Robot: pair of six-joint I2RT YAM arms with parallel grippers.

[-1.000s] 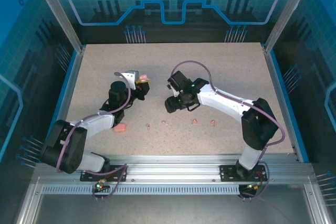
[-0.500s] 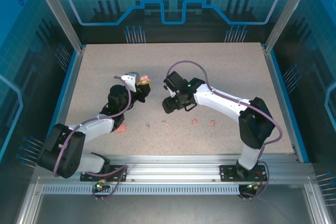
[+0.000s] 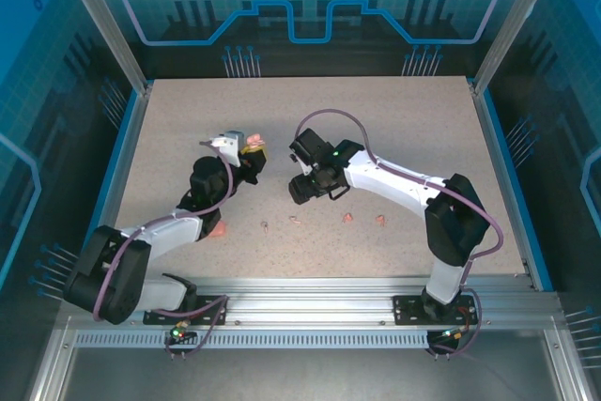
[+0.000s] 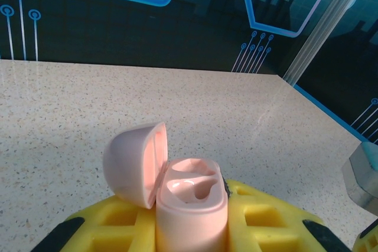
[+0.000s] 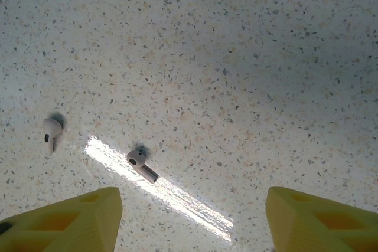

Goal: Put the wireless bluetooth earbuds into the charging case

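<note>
The left hand (image 3: 252, 149) is pressed tight on the open pink case (image 4: 190, 205) and holds it up off the surface (image 3: 394, 129); the lid (image 4: 133, 166) is tipped back, and the two little beds inside look empty. The right hand (image 3: 302, 187) is spread wide, with nothing between its yellow fingers (image 5: 71, 219); it hangs over the surface and looks down on one pale earbud (image 5: 142, 165) and a second pale earbud (image 5: 51, 133) just beside it. Two darker pink earbuds (image 3: 347, 217) lie farther right; another pink case (image 3: 216, 229) lies near the left arm. No earbud is in a case yet, so I think the step is reaching for the first one. Next the right hand should drop over the nearer pale earbud and pinch it softly, as it is tiny and could slip; then carry it to the open pink case.
</note>
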